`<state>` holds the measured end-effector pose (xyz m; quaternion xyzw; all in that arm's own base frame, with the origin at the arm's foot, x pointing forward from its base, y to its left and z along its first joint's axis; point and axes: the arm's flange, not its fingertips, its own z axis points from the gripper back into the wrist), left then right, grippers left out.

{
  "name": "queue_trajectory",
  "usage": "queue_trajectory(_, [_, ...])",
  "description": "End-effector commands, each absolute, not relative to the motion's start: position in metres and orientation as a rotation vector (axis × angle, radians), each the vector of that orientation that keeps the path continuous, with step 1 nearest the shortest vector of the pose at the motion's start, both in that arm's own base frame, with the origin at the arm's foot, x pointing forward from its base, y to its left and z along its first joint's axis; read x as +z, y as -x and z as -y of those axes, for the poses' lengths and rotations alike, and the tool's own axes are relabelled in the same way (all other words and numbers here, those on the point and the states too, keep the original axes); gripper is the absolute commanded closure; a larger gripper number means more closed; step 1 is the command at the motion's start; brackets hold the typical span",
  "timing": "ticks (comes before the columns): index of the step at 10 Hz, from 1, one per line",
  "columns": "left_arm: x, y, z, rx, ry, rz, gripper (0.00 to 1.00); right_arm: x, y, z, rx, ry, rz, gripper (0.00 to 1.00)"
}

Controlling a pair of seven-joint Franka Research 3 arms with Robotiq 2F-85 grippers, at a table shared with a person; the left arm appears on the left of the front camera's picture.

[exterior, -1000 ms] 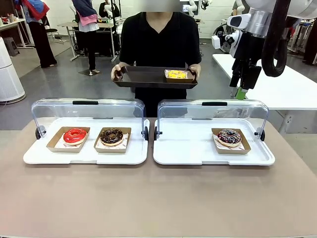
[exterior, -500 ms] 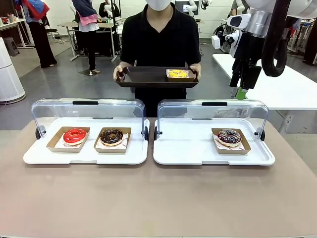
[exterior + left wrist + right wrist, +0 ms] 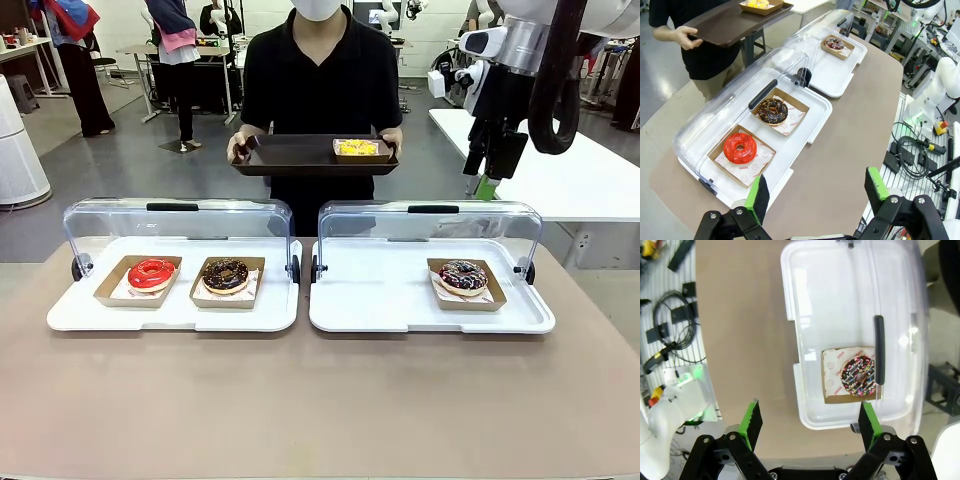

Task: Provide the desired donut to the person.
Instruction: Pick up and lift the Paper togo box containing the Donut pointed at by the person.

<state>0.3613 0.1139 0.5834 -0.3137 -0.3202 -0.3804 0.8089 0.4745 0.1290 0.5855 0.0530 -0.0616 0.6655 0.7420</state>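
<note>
The person (image 3: pixel 320 80) stands at the far side holding a dark brown tray (image 3: pixel 290 155) with a yellow donut (image 3: pixel 357 150) in a cardboard boat. On the left white tray (image 3: pixel 180 318) lie a red donut (image 3: pixel 152 273) and a chocolate donut (image 3: pixel 226 275). A chocolate donut with sprinkles (image 3: pixel 463 277) sits on the right white tray (image 3: pixel 380 290). My right gripper (image 3: pixel 810 427) hangs open high above that sprinkled donut (image 3: pixel 858 375), also seen as right gripper (image 3: pixel 487 187). My left gripper (image 3: pixel 817 192) is open, high above the table's left end, near the red donut (image 3: pixel 740 148).
Both white trays have clear hinged lids (image 3: pixel 180 215) standing open toward the person, each with a black handle (image 3: pixel 879 347). Bare brown tabletop (image 3: pixel 320 400) stretches along the near side. A second white table (image 3: pixel 590 175) stands at the back right.
The person has shifted the brown tray very slightly. Neither arm has moved and both grippers stay open.
</note>
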Motion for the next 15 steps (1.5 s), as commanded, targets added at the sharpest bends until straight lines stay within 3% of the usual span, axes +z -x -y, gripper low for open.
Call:
queue_trajectory(1, [0.583, -0.360, -0.114, -0.825, 0.670, 0.682, 0.00, 0.593, -0.480, -0.091, 1.459, -0.339, 0.258, 0.00])
queue_trajectory(3, [0.583, -0.360, -0.114, -0.825, 0.670, 0.682, 0.00, 0.592, -0.485, -0.036, 1.425, -0.615, 0.386, 0.00])
queue_trajectory(5, [0.583, -0.360, -0.114, -0.825, 0.670, 0.682, 0.00, 0.580, -0.479, 0.026, 1.404, -0.767, 0.455, 0.00])
queue_trajectory(7, [0.583, -0.360, -0.114, -0.825, 0.670, 0.682, 0.00, 0.556, -0.465, 0.085, 1.340, -0.799, 0.559, 0.00])
queue_trajectory(10, [0.583, -0.360, -0.114, -0.825, 0.670, 0.682, 0.00, 0.524, -0.437, 0.143, 1.170, -0.697, 0.761, 0.00])
queue_trajectory(15, [0.583, -0.360, -0.114, -0.825, 0.670, 0.682, 0.00, 0.511, -0.448, 0.164, 1.141, -0.779, 0.795, 0.00])
